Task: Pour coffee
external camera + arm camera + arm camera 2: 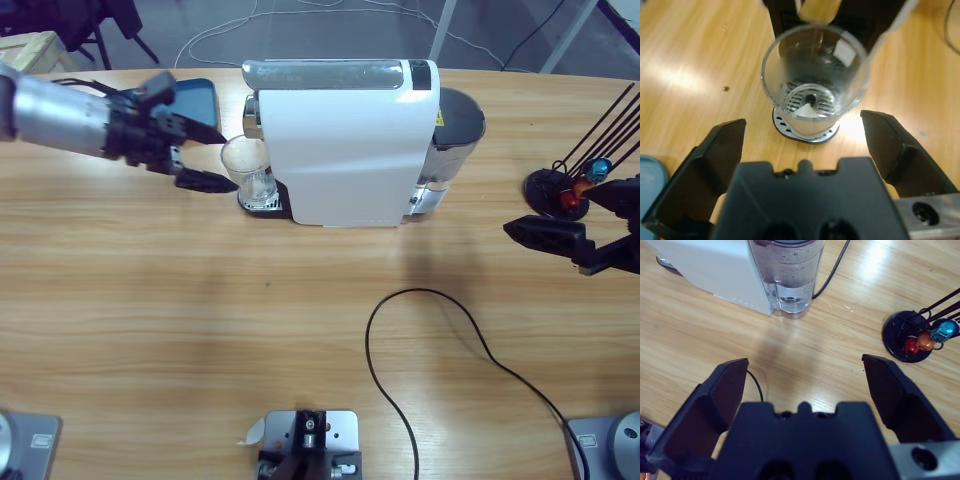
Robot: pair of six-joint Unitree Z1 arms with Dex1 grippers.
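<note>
My left gripper [802, 135] is spread wide — the glass [815, 80] stands just ahead, untouched, under the coffee machine [345, 140]. My right gripper [805, 382] is likewise spread, holding nothing.

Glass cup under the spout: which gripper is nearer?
Left. The left gripper sits right beside the glass cup, jaws open toward it. The right gripper hangs far across the table, beyond the coffee machine.

Clear glass cup [814, 75]; glossy white plastic machine [345, 150]; varnished wood table [200, 300].
</note>
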